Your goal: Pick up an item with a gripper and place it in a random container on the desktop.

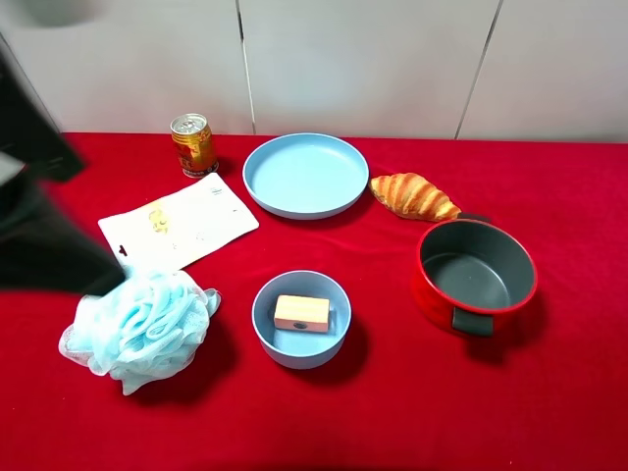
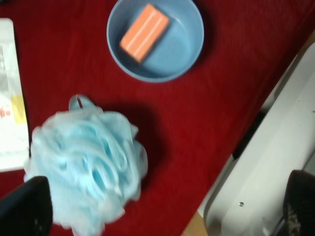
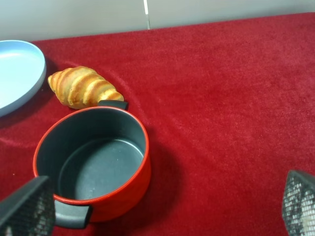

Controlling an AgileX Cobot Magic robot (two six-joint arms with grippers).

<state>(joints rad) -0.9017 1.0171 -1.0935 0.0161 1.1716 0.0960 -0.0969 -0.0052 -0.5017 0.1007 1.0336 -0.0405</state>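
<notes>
I see the pinkish-orange soap-like block (image 1: 301,313) lying flat inside the small light-blue bowl (image 1: 267,335) on the red cloth desktop (image 1: 392,412), its front side bearing a small dark mark. Both the left gripper (image 2: 162,211) and right gripper (image 3: 162,211) have fingers spread wide, holding nothing.

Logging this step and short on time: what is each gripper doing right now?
Left gripper: open, holding nothing, above the light-blue mesh bath sponge.
Right gripper: open, holding nothing, near the red pot with grey inside.
</notes>
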